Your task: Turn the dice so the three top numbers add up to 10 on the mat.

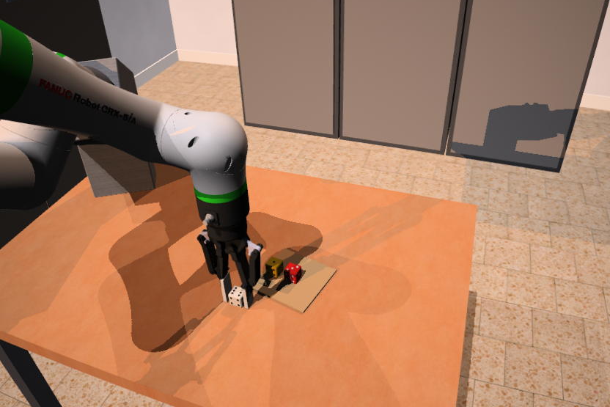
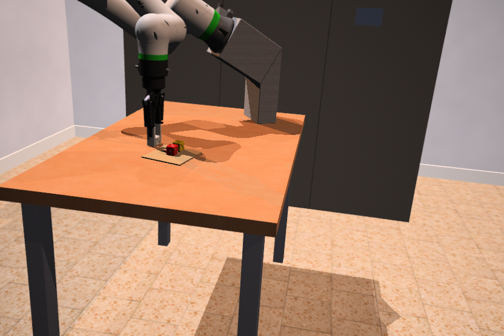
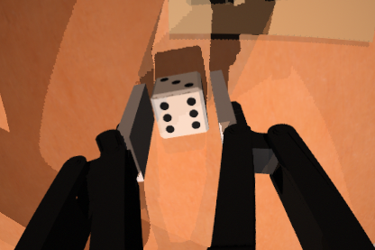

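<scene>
A white die (image 1: 237,295) lies on the orange table just off the near-left edge of the tan mat (image 1: 306,284). In the wrist view the white die (image 3: 180,111) shows six pips on its large face. My gripper (image 1: 237,294) points straight down with its fingers partly open, one pad on each side of the white die (image 2: 155,138), with small gaps.
The arm's grey pedestal (image 2: 256,75) stands at the table's back edge. Brown cabinets (image 1: 394,42) stand on the floor beyond the table. The mat (image 2: 167,157) lies flat near the table's middle.
</scene>
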`<state>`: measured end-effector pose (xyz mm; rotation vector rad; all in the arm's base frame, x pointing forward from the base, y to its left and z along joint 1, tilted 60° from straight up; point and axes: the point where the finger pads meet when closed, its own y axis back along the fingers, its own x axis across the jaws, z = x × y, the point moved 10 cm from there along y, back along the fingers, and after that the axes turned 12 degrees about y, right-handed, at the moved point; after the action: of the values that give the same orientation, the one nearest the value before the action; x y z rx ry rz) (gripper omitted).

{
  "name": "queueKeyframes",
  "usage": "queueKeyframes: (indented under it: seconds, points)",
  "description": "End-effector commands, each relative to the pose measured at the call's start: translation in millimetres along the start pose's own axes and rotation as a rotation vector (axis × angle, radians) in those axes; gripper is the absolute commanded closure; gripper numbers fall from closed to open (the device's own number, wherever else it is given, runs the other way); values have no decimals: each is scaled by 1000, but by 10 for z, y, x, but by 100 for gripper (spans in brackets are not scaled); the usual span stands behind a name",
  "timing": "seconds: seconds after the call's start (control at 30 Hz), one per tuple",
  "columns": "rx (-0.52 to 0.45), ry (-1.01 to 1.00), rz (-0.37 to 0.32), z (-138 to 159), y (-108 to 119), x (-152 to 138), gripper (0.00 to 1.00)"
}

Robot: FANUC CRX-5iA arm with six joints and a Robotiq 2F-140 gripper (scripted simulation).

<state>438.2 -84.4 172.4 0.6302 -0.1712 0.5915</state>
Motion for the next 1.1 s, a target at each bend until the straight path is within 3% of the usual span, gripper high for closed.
queueKeyframes:
  seconds: [0.0, 0.67, 0.7, 1.07]
  points:
    - [0, 0, 0, -1, 1, 1, 72]
    - [0, 0, 0, -1, 1, 1, 72]
    - [0, 0, 0, -1, 1, 1, 84]
    - [0, 0, 0, -1, 1, 1, 84]
